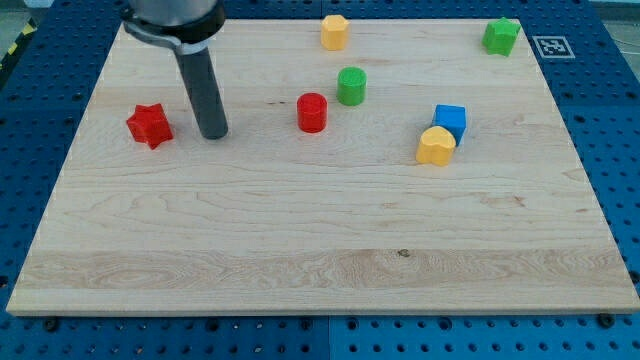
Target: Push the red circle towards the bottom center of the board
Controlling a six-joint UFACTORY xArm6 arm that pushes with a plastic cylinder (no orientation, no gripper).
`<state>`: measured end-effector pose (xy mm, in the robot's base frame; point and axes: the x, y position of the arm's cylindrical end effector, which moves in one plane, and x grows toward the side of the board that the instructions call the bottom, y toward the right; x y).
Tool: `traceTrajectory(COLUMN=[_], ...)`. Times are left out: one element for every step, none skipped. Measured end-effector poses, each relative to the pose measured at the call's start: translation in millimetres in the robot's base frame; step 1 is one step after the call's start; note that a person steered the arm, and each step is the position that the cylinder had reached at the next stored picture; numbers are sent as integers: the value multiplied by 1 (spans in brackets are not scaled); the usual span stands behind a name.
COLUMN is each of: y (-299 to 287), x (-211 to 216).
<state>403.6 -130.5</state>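
Note:
The red circle (312, 112) is a short red cylinder standing a little above the board's middle. My tip (214, 133) rests on the board to its left, about a hand's width away and slightly lower in the view, not touching it. A red star (149, 125) lies left of the tip. The green circle (351, 86) stands just up and right of the red circle, close to it but apart.
A blue cube (450, 119) and a yellow block (435, 146) touch at the view's right of middle. A yellow block (334, 32) sits at top centre and a green block (500, 36) at top right. The arm hides the top-left corner.

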Motion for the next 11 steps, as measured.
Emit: traceTrajectory(y=[15, 28, 88, 100, 101, 105, 107, 124, 136, 158, 171], x=[-18, -36, -37, -37, -37, -37, -37, -38, -38, -33, -25])
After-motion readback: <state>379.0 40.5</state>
